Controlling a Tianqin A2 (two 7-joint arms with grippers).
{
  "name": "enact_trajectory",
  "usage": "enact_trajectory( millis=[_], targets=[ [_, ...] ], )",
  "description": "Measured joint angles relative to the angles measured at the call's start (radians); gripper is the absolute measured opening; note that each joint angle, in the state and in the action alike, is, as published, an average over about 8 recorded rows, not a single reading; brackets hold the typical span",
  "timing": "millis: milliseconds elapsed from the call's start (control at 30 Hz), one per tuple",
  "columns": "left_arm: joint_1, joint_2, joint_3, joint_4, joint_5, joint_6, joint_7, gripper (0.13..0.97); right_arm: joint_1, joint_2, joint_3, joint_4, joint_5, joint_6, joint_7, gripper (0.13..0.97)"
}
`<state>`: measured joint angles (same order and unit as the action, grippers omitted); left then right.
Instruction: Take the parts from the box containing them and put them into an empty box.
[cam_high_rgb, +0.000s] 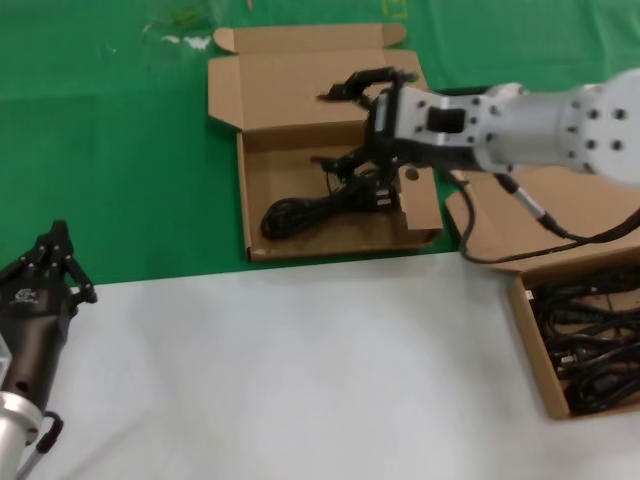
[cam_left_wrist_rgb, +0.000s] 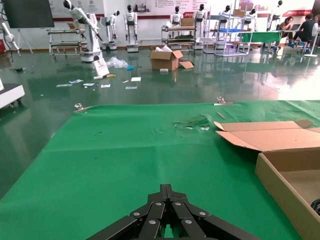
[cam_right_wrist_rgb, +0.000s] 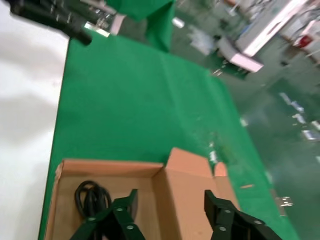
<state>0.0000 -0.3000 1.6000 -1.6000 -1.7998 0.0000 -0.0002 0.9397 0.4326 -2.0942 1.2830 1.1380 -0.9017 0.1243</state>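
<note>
At frame centre, one black cable bundle (cam_high_rgb: 325, 208) lies lengthwise left-to-right in the box (cam_high_rgb: 300, 245) beneath the right claw (cam_high_rgb: 355, 85), spread wide, empty.

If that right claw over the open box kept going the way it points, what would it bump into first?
Probably the raised lid of the box: the right gripper, open, points at it in the wrist view, though depth is unclear.
</note>
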Motion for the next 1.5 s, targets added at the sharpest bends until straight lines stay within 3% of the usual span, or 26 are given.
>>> enact_trajectory(
  millis=[300, 567, 867, 1100, 1500],
  targets=[
    [0.000, 0.000, 0.000, 0.000, 0.000, 0.000, 0.000, 0.140, -0.171, 0.054, 0.117, 0.183, 0.064, 0.133, 0.042, 0.536],
    [0.000, 0.000, 0.000, 0.000, 0.000, 0.000, 0.000, 0.158, -0.206, 0.050, 0.140, 0.201, 0.076, 0.173, 0.045, 0.740],
    [0.000, 0.000, 0.000, 0.000, 0.000, 0.000, 0.000, 0.230, -0.270, 0.034, 0.171, 0.211, 0.128, 0.236, 0.030, 0.880],
    [0.000, 0.000, 0.000, 0.000, 0.000, 0.000, 0.000, 0.266, -0.338, 0.017, 0.204, 0.222, 0.182, 0.304, 0.015, 0.907],
    [0.000, 0.000, 0.000, 0.000, 0.000, 0.000, 0.000, 0.510, -0.457, -0.013, 0.261, 0.241, 0.277, 0.422, -0.013, 0.963]
  ],
)
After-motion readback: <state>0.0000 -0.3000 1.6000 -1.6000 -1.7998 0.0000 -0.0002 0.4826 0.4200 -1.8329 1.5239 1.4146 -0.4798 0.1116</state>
